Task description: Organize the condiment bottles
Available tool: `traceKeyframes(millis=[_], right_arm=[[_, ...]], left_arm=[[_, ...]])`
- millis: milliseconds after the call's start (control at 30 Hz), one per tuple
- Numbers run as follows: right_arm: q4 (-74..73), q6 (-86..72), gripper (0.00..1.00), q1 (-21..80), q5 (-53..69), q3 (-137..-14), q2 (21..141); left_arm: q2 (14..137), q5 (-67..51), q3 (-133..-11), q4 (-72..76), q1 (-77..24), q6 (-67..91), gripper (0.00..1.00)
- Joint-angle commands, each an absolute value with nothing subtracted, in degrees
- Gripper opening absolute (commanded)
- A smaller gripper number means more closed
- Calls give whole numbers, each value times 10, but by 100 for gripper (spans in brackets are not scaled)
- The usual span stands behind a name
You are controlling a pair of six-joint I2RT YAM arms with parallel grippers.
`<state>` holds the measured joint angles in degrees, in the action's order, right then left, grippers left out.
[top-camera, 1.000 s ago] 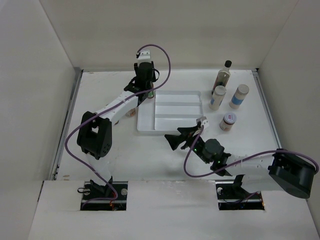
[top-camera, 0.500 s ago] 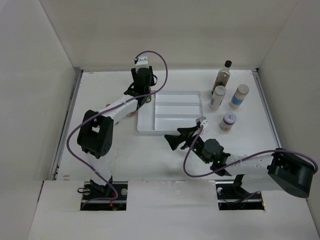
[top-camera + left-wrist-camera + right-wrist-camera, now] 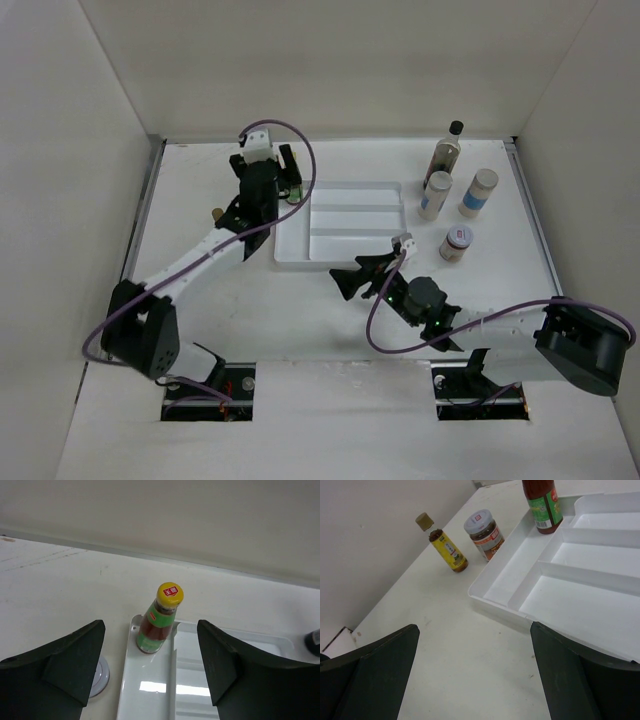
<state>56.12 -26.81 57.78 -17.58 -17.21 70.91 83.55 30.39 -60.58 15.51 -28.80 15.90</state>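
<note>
Left hand (image 3: pixel 150 630) spread wide and empty, poised over the end of the white divided tray (image 3: pixel 145 700). Just ahead of it the red sauce bottle (image 3: pixel 162 611) stands upright in the corner of the tray's end compartment, in line with the gap between the fingers and touching neither. The bottle appears placed, so the step in hand is probably to clear the hand. This is best done by drawing back and upward along the fingers' own axis with the spread held and no sideways sweep, since so tall and narrow a bottle would tip easily. Just outside one finger, partly hidden by it, a short white-lidded jar (image 3: pixel 101 672) sits on the desk (image 3: pixel 50 590) beside the tray wall, with the small yellow-brown bottle (image 3: pixel 446 545) a little beyond. Right hand (image 3: pixel 474 627), also wide and empty, hangs short of the tray's near rim and obstructs nothing. Well apart, beyond the tray's other end, stand the tall dark bottle (image 3: pixel 448 152), two white shakers (image 3: pixel 435 195) (image 3: pixel 479 192) and a second short jar (image 3: pixel 457 243).
</note>
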Motion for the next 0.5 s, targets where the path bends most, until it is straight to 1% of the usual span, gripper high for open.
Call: traceKeyframes(millis=[0,100,200,467], right_arm=[[577,-274,100,573,-171,-195,711],[577,-276,100,573,-171,-197,717],[577,-275,100,573,-171,-199,717],[571,-272,100,573,-165,-200,715]], left_arm=[[769,330,-540,151,-295,198,72],[759,341,-496,106,-289,230,72],[766,343,-468,99,-278,245,73],[836,350,-486,117,-264,244,73]])
